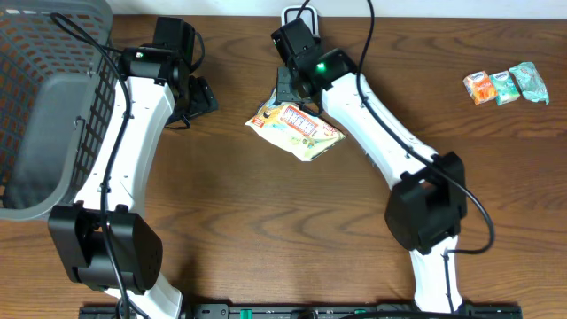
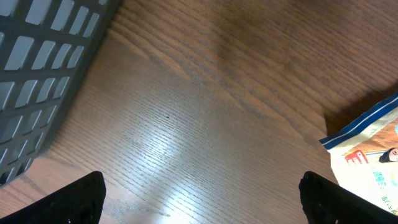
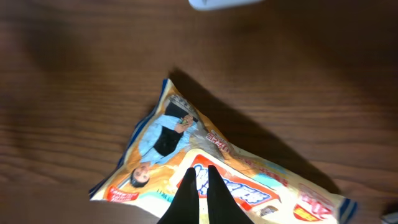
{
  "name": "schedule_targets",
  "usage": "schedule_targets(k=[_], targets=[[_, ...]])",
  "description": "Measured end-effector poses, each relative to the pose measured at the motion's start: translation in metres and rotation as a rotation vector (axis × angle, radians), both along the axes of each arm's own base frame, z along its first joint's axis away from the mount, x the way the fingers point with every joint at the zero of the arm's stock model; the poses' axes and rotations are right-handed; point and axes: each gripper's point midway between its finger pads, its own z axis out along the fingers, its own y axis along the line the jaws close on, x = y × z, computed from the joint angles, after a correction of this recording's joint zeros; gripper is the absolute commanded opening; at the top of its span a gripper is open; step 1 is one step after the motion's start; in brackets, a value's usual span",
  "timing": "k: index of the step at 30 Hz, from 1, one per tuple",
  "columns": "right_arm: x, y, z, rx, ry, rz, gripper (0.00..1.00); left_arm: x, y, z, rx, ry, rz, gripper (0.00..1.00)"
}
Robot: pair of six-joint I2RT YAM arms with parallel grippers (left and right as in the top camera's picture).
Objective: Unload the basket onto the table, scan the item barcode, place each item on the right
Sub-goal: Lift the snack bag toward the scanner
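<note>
Plainly, snack packet (image 3: pixel 163 142) below, right jaws shut and empty

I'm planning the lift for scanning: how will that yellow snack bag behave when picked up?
The snack bag looks like puffy, crinkled film, so it is probably light and floppy, sagging from one pinched corner. Its glossy print may be slippery. Lying flat on the table, it should slide, not roll.

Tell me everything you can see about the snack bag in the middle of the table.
The snack bag is a crinkly, glossy film pouch, yellow and orange with red print, a blue-and-white sealed edge and a pictured person in blue. It looks sealed and puffy, lying slantwise on the wooden table near centre. The right tool, shut, hovers above its film without pinching it; the open left tool hangs apart beside it.
</note>
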Motion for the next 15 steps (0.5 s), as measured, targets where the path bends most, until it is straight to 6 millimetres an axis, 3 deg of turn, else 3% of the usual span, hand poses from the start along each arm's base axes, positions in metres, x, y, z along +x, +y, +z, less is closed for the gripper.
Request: schedule_targets(k=[5,8,13,15], targets=[[0.001,0.008,-0.059,-0.016,0.091,0.001,0.01,0.000,0.000,0.000,0.000,0.000,0.000,0.98],[-0.008,0.007,-0.102,-0.054,0.176,0.007,0.01,0.000,0.000,0.000,0.000,0.000,0.000,0.98],[-0.028,-0.001,-0.097,-0.071,0.257,0.038,0.01,0.000,0.000,0.000,0.000,0.000,0.000,0.98],[-0.040,-0.007,-0.078,-0.082,0.277,0.063,0.03,0.000,0.000,0.000,0.000,0.000,0.000,0.98]])
